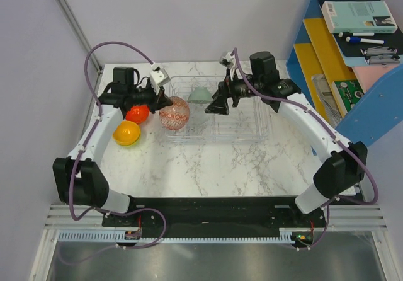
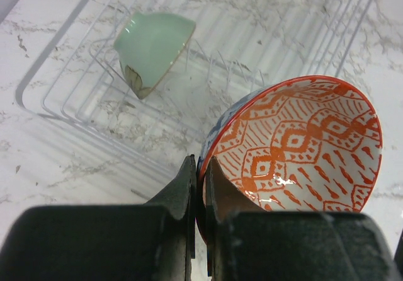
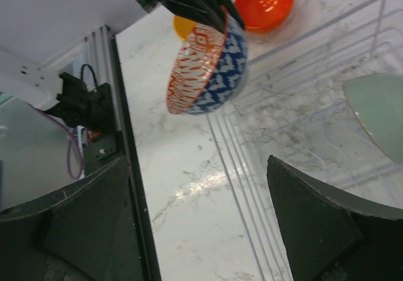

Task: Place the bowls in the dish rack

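The left gripper (image 2: 200, 167) was clamped on the rim of the patterned bowl (image 2: 296, 142), holding it tilted at the left end of the dish rack (image 1: 242, 130). The right gripper (image 3: 201, 186) stood over the rack, jaws wide apart and holding nothing. A pale green bowl (image 2: 151, 51) lay on its side inside the rack. The red-orange bowl (image 1: 137, 113) and yellow bowl (image 1: 126, 132) sat on the table (image 1: 208, 167), left of the rack.
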### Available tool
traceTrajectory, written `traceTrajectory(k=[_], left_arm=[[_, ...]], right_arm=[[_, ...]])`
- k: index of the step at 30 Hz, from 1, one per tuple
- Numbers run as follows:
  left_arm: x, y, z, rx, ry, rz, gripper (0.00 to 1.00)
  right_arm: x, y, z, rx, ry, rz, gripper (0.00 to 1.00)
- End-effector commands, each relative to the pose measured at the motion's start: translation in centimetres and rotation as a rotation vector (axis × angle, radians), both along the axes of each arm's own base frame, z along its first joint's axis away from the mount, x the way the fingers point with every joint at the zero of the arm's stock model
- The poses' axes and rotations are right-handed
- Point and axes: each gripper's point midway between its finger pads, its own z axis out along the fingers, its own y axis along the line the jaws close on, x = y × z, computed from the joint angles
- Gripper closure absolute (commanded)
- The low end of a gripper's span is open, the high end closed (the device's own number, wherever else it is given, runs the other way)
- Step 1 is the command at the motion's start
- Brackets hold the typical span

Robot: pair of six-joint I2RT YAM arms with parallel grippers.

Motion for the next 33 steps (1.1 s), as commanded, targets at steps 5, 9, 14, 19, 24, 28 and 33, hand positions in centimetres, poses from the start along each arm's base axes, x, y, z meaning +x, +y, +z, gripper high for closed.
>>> traceTrajectory(k=[5,9,14,19,24,28,33], left_arm=[[2.5,-4.7,5.9,-0.202,-0.176,0.061,0.98],[1.3,-6.3,6.6,-0.239,-0.151,0.007,0.98],[0.2,-7.0,6.6,-0.256,-0.134,-0.033,0.98],[-0.3,-7.3,6.8,-0.273,-0.135,-0.045,0.98],[-0.2,-7.1,7.1,-0.277,-0.157,-0.025,0.98],[-0.5,-7.2,7.7,-0.286,-0.168,-0.024,0.98],[-0.4,-7.2,8.2,-0.292,-0.175,-0.024,0.98]], right_arm=[[-0.9,3.1,0.4,0.187,0.229,0.172,0.02],[0.0,3.6,-0.8,0.187,0.27,0.15,0.02],[0.6,3.7,-1.8,0.184,0.298,0.134,0.02],[0.6,3.8,-2.3,0.205,0.352,0.146,0.02],[0.2,4.2,-1.3,0.292,0.426,0.219,0.03],[0.1,4.4,-1.3,0.337,0.476,0.229,0.04],[0.7,4.4,-2.2,0.324,0.483,0.197,0.04]])
